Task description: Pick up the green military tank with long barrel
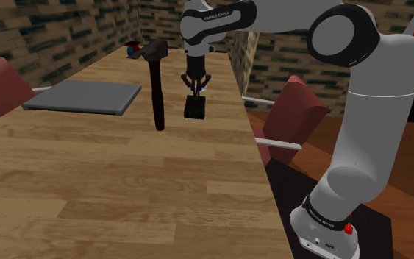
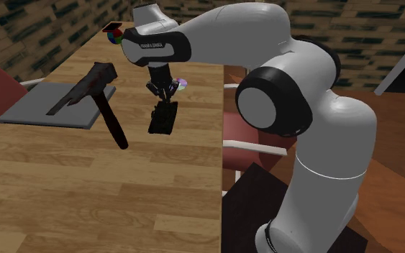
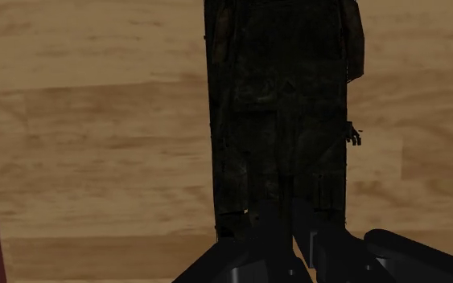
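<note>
The dark tank [image 1: 194,110] lies on the wooden table [image 1: 87,184], at three o'clock from the hammer [image 1: 157,88] in the shoulder view; the gripper [image 1: 195,92] is at its far end; likely rigid, light, knobbly; grip the hull, not the barrel.

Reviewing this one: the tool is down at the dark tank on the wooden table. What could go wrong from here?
1. The tool sits at one end of the tank, not over its middle. Lifted from there, the tank may tilt or slip out.
2. The dark hammer is close beside the tank, so a sideways move of the arm could knock it.
</note>
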